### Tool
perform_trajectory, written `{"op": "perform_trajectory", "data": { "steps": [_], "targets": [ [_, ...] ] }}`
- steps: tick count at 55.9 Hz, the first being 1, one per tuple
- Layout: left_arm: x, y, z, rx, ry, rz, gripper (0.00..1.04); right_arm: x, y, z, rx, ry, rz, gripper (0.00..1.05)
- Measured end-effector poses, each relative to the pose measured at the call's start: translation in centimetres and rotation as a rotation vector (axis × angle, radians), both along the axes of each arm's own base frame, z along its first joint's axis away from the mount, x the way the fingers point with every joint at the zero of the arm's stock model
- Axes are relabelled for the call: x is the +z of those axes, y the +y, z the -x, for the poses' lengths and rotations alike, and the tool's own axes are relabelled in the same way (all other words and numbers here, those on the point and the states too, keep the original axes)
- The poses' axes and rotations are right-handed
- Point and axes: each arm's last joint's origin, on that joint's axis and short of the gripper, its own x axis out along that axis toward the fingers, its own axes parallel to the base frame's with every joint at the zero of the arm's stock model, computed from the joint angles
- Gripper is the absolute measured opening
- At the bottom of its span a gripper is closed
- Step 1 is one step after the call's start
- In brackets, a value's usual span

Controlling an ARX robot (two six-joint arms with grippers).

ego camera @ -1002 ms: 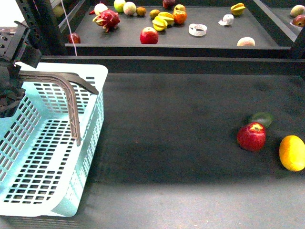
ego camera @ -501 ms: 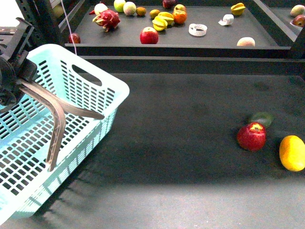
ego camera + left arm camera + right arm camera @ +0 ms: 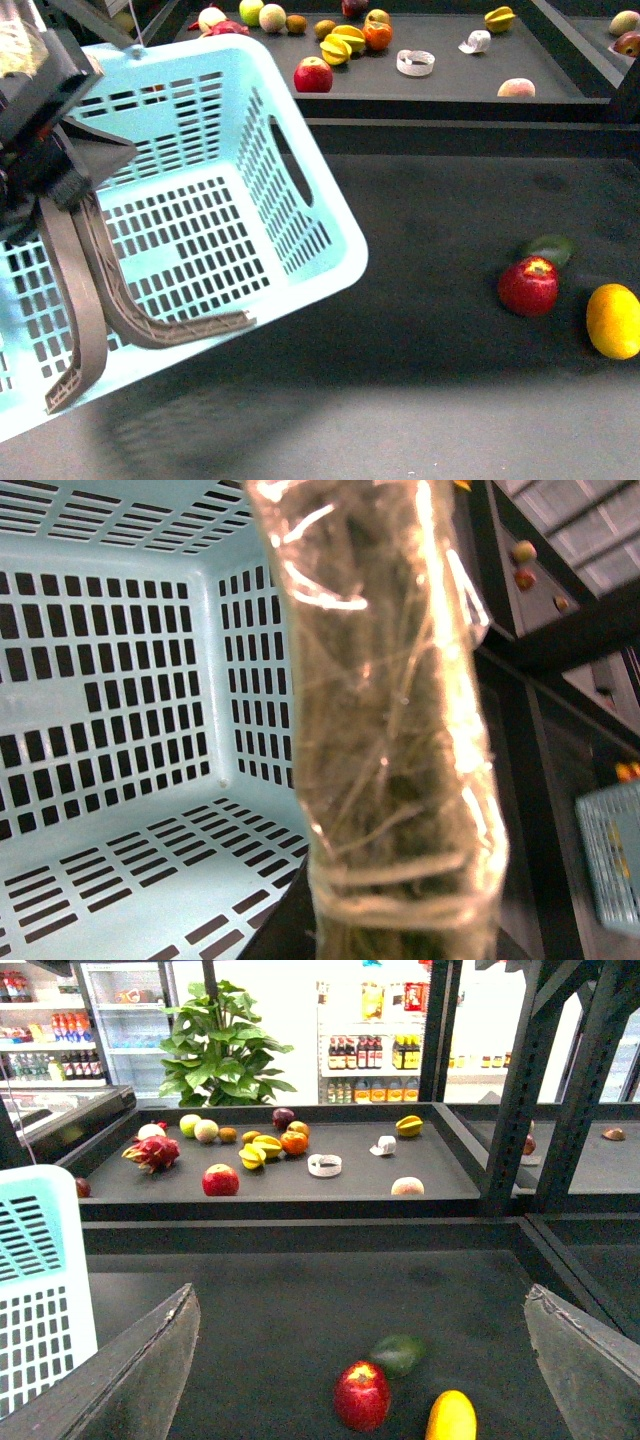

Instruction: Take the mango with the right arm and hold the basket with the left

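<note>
The mango (image 3: 613,320) lies at the right edge of the dark table, just right of a red apple (image 3: 528,286). The right wrist view shows the mango (image 3: 451,1418) below and ahead of my open right gripper (image 3: 360,1295), whose fingers (image 3: 135,1375) stand wide apart with nothing between them. The aqua basket (image 3: 200,150) hangs tilted at the left, its open side facing the camera and my left gripper's grey-brown fingers pointing down. My left gripper (image 3: 62,170) is shut on the basket at its upper left. In the left wrist view a blurred glossy wrapped shape hides the jaws in front of the basket's inside (image 3: 120,680).
A dark green fruit (image 3: 548,248) lies behind the apple. A raised shelf (image 3: 450,85) at the back holds several fruits, among them a red apple (image 3: 313,74) and yellow star-shaped fruits (image 3: 340,45). Black frame posts (image 3: 515,1090) rise at the right.
The basket has been lifted off the table and tipped up, swinging up and to the right until its opening faces the camera. My left gripper's fingers now point down. The fruits have not moved.
</note>
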Motion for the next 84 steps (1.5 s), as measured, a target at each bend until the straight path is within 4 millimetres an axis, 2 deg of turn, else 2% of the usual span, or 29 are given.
{"op": "perform_trajectory", "data": {
  "steps": [9,19,51,84],
  "targets": [
    [-0.6,-1.9,1.5,-0.119,-0.010,-0.053,0.05,0.0,0.0,0.0,0.000,0.000,0.000,0.97],
    [-0.3,-3.6,2.1,-0.193,-0.077,-0.102,0.05,0.0,0.0,0.0,0.000,0.000,0.000,0.97],
    [1.2,-8.3,1.7,-0.357,-0.186,-0.074,0.05,0.0,0.0,0.0,0.000,0.000,0.000,0.97],
    [1.3,-8.8,1.9,-0.352,-0.190,-0.079,0.05,-0.1,0.0,0.0,-0.011,0.007,-0.001,0.97]
  ]
}}
